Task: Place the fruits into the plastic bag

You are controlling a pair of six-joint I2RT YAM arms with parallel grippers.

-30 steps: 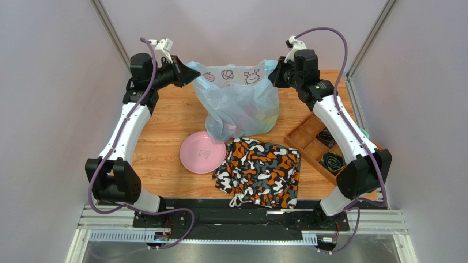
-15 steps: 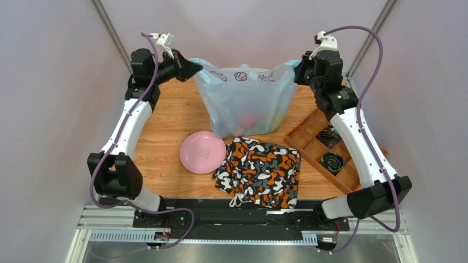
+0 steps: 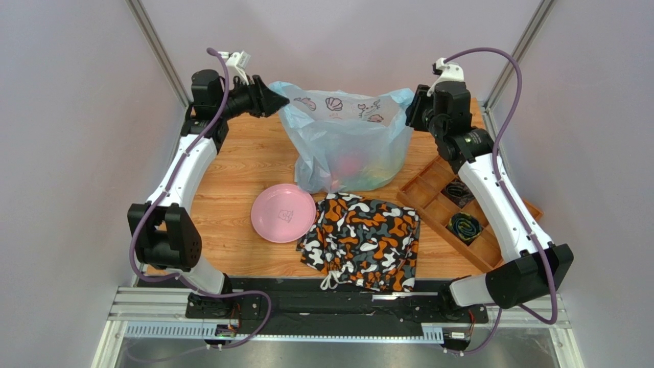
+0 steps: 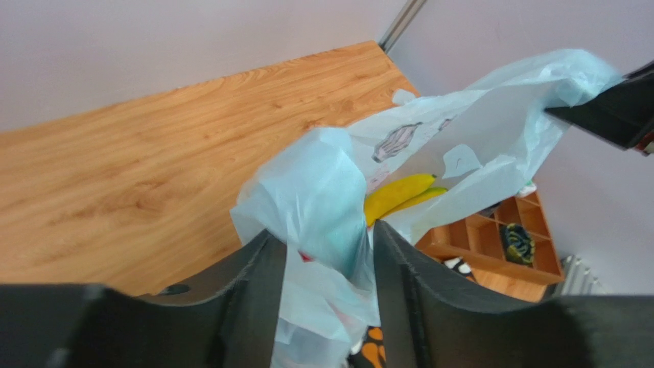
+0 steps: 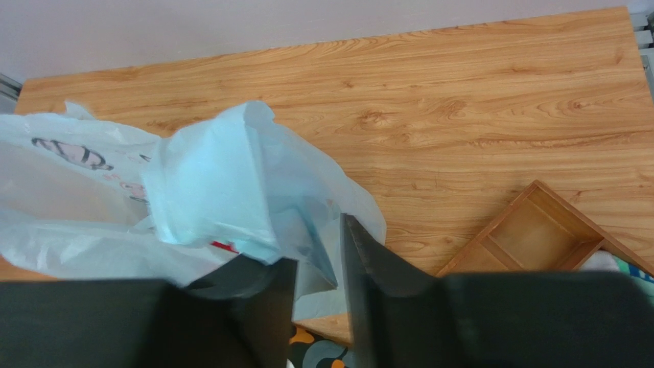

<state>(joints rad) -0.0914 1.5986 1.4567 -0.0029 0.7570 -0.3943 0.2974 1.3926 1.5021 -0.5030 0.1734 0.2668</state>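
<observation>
The light-blue plastic bag stands on the table at the back, its mouth spread between my two arms. Inside it, two yellow bananas show through the mouth. A red round fruit shows dimly through the wall. The other fruits are mostly hidden. My left gripper is at the bag's left handle. In the left wrist view its jaws stand apart with the handle loose between them. My right gripper is at the right handle. Its jaws are parted, with bag plastic lying in the gap.
A pink plate lies in front of the bag. The camouflage cloth lies near the front edge. A wooden compartment tray with small items sits on the right, under my right arm.
The right arm pulled its handle outward and spread the bag's mouth wider. Both sets of jaws, shut on the handles before, now stand apart.
</observation>
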